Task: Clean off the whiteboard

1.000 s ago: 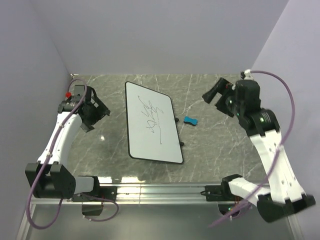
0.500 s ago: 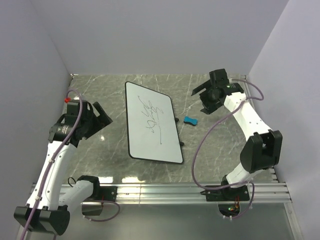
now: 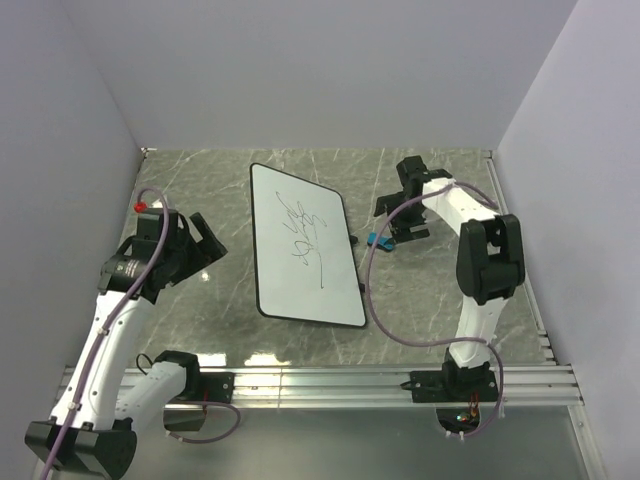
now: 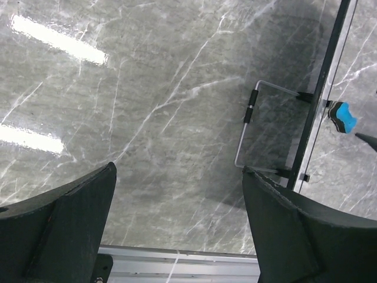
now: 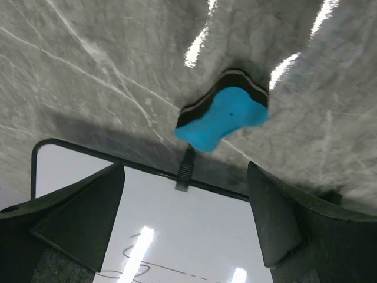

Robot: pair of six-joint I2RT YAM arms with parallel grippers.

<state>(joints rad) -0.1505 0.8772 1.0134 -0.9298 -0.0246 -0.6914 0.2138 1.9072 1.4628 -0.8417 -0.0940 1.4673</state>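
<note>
The whiteboard [image 3: 300,250] stands propped at a tilt in the middle of the marble table with black scribbles [image 3: 308,236] on it. A small blue eraser block [image 3: 378,241] lies on the table just right of the board. My right gripper [image 3: 396,222] hangs open directly over the eraser. In the right wrist view the eraser [image 5: 224,118] sits beyond the open gripper [image 5: 185,218], with the whiteboard [image 5: 177,242] and its black rim below. My left gripper [image 3: 205,242] is open and empty to the left of the board. The left wrist view shows the board's rim [image 4: 321,97] edge-on and the eraser [image 4: 344,116].
A thin wire stand [image 4: 247,134] sticks out from the board's back. Grey walls close in the table at the back and both sides. An aluminium rail [image 3: 330,382] runs along the near edge.
My right arm has swung left and down from the back right, bringing its open gripper over the blue eraser. My left arm has dropped back slightly towards the near left.
</note>
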